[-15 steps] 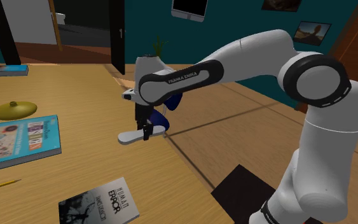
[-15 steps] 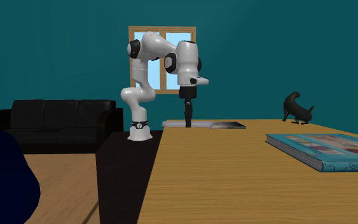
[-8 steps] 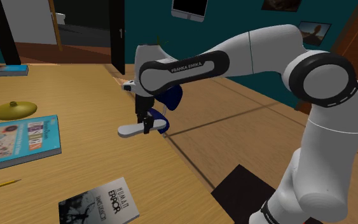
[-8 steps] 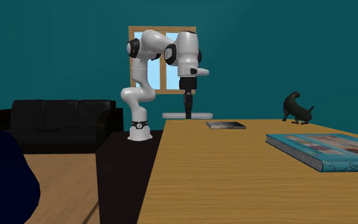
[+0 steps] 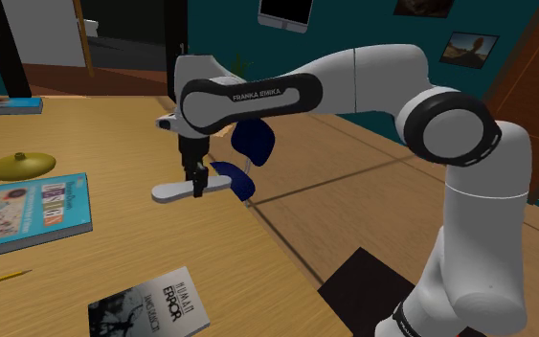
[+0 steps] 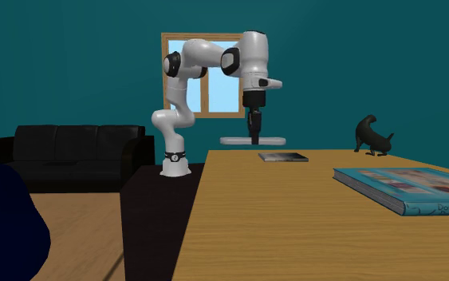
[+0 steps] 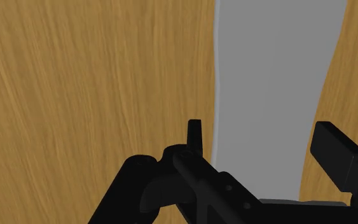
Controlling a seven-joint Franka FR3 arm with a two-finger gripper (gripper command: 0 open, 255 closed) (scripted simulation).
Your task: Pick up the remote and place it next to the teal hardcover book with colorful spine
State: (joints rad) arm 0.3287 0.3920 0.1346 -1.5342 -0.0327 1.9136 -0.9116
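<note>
End effector [image 5: 198,184] has carried remote [image 5: 169,191] toward teal book [image 5: 28,213].

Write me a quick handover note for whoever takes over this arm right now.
Gripper: jaws shut on the grey remote, held level above the wooden table.
Teal book: flat on the table, toward the shoulder view's left of the remote.
Done: remote grasped and lifted.
Left: carry it over, set it beside the book, release.

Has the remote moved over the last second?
Yes. Clasped in the gripper, the grey remote has shifted toward the shoulder view's left, closer to the teal book.
</note>
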